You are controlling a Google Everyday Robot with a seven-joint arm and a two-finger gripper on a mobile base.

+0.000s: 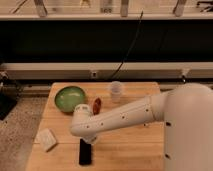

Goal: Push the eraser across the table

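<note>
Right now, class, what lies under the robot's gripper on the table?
The black eraser lies flat on the wooden table, its far end tucked beneath the gripper. The arm covers whatever contact there is.

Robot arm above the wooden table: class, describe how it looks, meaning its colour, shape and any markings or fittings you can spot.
The arm is white, thick and tube-shaped, with small dark dots along its side. It widens into a large, smooth, rounded white body at the right edge. A short rounded cylindrical joint caps its far end. The gripper below that joint looks pale, sitting just above the eraser on the table. No cables show on it.
</note>
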